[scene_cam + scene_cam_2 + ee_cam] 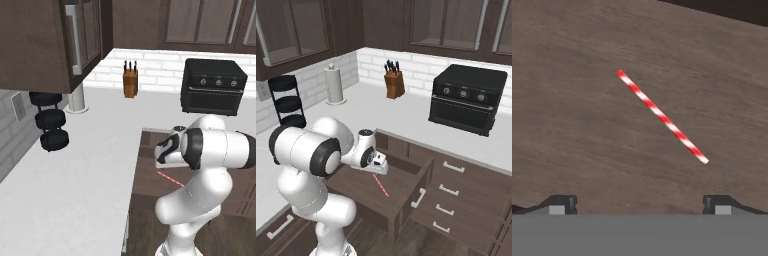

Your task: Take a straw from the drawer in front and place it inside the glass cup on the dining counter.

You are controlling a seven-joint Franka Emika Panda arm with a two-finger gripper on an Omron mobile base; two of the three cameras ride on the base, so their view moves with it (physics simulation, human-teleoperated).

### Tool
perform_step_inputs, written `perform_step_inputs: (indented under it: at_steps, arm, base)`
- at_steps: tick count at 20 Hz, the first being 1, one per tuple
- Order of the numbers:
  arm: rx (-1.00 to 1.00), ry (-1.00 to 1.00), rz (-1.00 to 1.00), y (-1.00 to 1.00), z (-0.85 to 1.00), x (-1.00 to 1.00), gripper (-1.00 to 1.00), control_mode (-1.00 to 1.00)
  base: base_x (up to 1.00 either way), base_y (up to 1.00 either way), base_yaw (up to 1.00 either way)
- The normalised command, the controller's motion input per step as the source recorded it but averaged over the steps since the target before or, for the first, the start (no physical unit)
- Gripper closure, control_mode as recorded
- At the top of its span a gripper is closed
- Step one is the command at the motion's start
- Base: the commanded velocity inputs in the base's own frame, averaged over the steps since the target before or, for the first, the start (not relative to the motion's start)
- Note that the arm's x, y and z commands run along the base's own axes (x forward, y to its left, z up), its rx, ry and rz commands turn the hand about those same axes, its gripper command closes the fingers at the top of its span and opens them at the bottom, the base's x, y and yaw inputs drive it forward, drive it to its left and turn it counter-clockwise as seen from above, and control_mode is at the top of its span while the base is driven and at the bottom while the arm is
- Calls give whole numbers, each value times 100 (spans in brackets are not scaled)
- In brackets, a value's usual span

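Hand view shows me the thin red-and-white striped straw lying diagonal on the brown drawer floor, straight ahead of my wide-apart gripper.

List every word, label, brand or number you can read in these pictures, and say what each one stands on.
None can be read.
The toaster oven has knobs with no legible marks around them.
The straw bears red and white stripes, no lettering.
The knife block is plain.
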Motion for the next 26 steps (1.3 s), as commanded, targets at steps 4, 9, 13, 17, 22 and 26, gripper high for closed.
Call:
perform_step_inputs:
  at_steps: [4,9,13,17,22,26]
  arm:
    - [0,0,0,0,-29,0,-100,-100]
    - [0,0,0,0,-19,0,-100,-100]
    - [0,0,0,0,-14,3,-100,-100]
    - [0,0,0,-8,-21,26,-100,-100]
    - [0,1,2,-15,-19,46,-100,-100]
    - [0,6,5,-3,-26,38,-100,-100]
  base:
    - [0,0,0]
    - [0,0,0]
    - [0,0,0]
    - [0,0,0]
    - [0,0,0]
    - [0,0,0]
